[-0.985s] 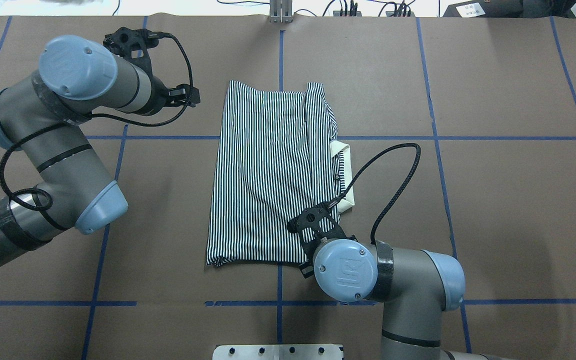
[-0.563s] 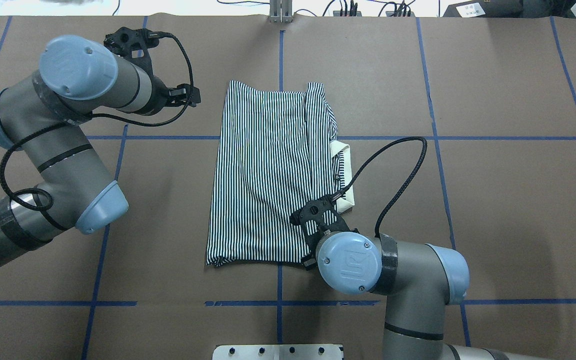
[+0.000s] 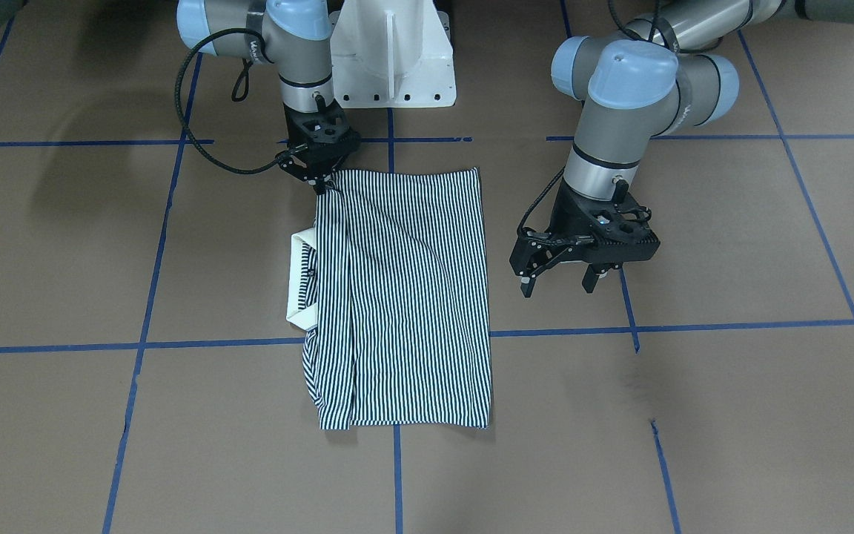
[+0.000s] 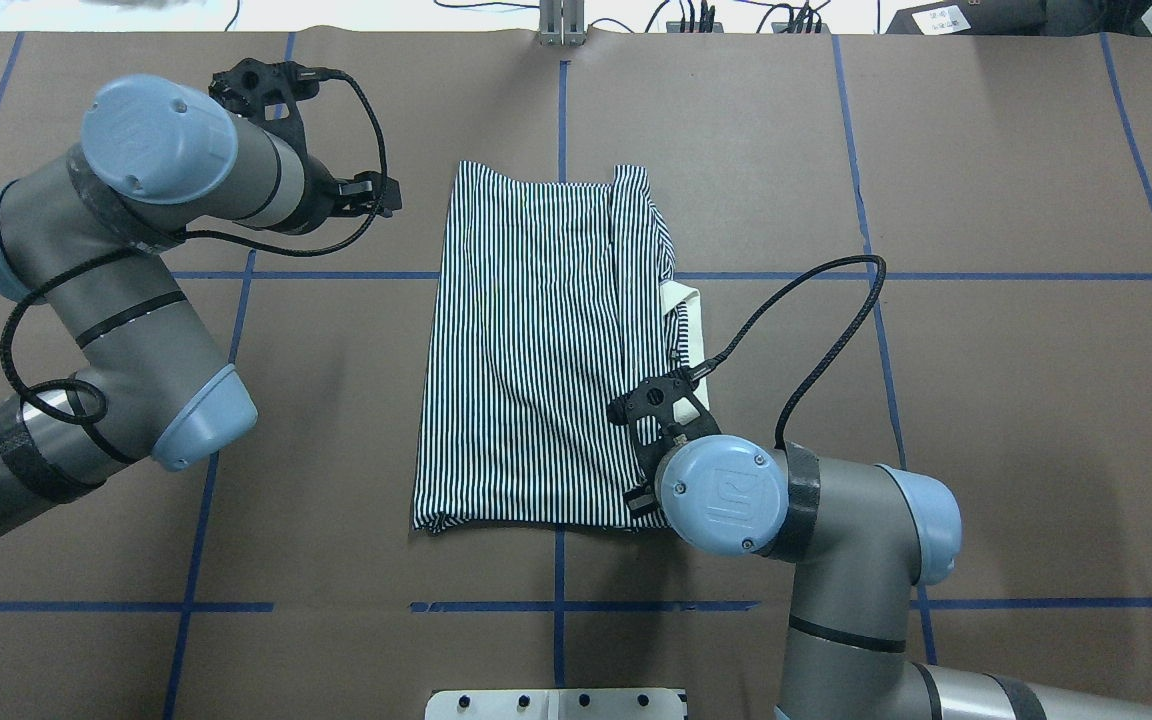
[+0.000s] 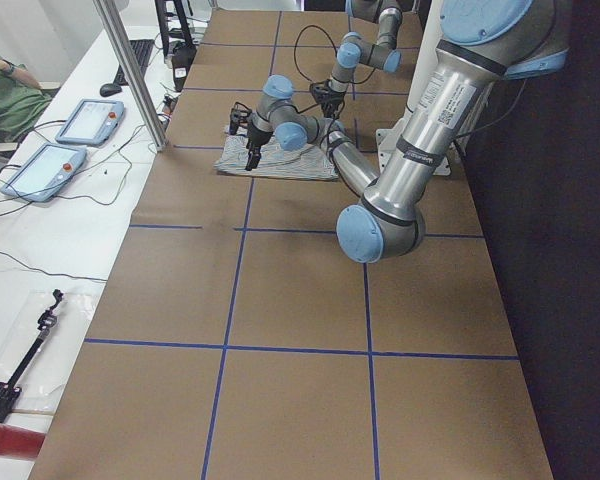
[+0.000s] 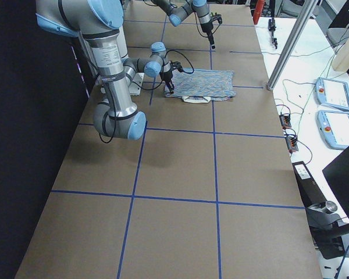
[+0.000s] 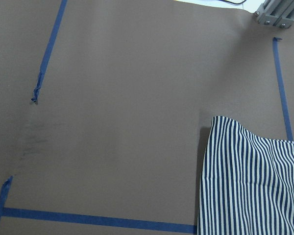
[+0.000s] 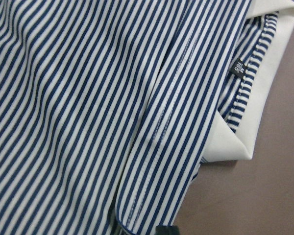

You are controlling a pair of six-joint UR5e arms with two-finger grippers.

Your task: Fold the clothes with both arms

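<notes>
Seeing right claw [image 3: 321,184] pinched on polo shirt [image 3: 405,297] corner nearest robot base, collar [image 3: 298,282] side. Also seeing left claw [image 3: 557,284] spread wide, hovering over desk [image 3: 694,408] beside shirt.

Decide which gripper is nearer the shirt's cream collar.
Right. The right gripper sits at the polo shirt corner on the side of the collar; the left gripper hovers open beyond the opposite edge, off the fabric.

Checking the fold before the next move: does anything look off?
The cream collar sticks out past the shirt's folded edge on the robot's right, and the layers there bunch unevenly instead of lying flush.
</notes>
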